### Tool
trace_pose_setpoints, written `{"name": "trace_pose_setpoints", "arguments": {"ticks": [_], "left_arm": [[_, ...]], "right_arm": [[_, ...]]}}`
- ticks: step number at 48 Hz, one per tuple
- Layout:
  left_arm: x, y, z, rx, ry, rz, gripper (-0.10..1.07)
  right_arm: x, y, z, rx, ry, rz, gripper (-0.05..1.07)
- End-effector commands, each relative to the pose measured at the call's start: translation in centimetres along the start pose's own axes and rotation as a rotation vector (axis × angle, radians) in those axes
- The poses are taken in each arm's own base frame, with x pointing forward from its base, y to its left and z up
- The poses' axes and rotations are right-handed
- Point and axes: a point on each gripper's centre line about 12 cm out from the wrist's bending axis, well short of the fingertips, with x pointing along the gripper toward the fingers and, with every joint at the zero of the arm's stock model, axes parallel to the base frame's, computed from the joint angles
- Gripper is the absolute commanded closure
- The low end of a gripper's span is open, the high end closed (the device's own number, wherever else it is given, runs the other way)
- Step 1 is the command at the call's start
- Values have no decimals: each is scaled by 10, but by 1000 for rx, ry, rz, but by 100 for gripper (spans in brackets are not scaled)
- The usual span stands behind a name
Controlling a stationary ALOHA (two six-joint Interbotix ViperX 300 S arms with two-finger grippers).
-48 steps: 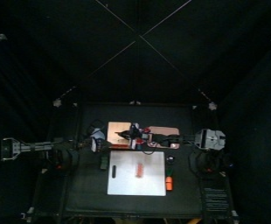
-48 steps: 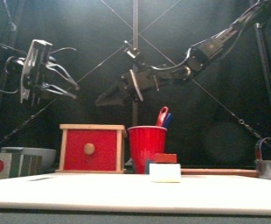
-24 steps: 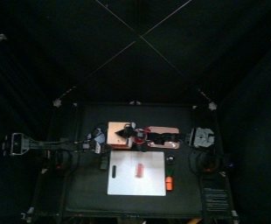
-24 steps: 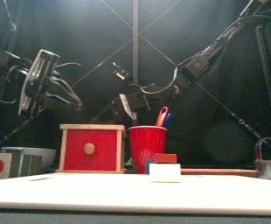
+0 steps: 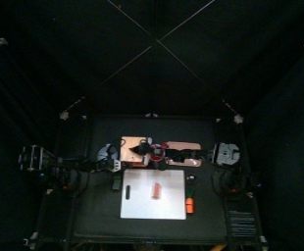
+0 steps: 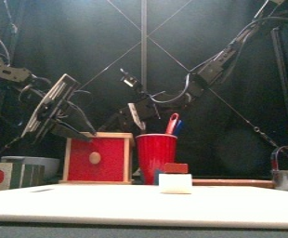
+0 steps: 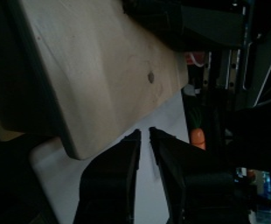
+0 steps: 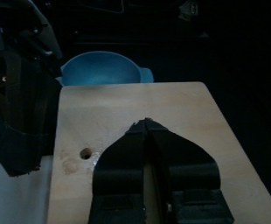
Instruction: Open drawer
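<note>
The left hand (image 6: 37, 128) hangs tilted at the counter's left, above and just to the left of the drawer (image 6: 97, 158). The front view shows the hand's fingertips overlapping the box's top corner. In its own wrist view the left hand (image 7: 145, 134) has its jaws parted by only a thin slit. Nothing sits between them.

The right hand (image 6: 137, 119) reaches across the middle and hangs over the drawer's top, just left of the red cup (image 6: 157, 156). Its wrist view shows the right hand (image 8: 145, 122) with its jaws closed to a point and holding nothing.

The drawer stands on the counter (image 6: 134, 206) just left of the cup. Its red front with a round knob faces the front camera, and the tray looks flush with the frame.

Only the front view shows that red face, the pens (image 6: 174, 124) in the cup and a small white block (image 6: 176, 183). From above, the drawer (image 5: 132, 145) is a tan patch, with a white sheet (image 5: 155, 196) nearer the front and an orange carrot (image 5: 189, 205) beside it. The right wrist view shows a blue bowl (image 8: 103, 70) beyond the drawer's pale wooden top (image 8: 184, 114), which has a small hole. The left wrist view shows a similar wooden surface (image 7: 91, 61). I cannot tell if it is the same one.
</note>
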Motion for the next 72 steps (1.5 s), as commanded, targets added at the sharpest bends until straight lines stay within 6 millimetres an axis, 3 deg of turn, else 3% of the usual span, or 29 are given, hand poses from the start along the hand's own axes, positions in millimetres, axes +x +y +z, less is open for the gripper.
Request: {"name": "trace_pose_setpoints", "arguments": {"ticks": [1,11,29,72], "left_arm": [[4,-8,0,-13,-1,-11,17],[9,2,-2,-80,-11,42,2],[27,14,6,-152,-128,62,3],[29,12,5,-62,-223,178,15]], "right_arm": [[-2,-2,20,-9,-42,-2,98],[0,4,26,-15,-56,11,98],[1,13,29,-20,-63,28,98],[1,20,31,-20,-68,40,98]]}}
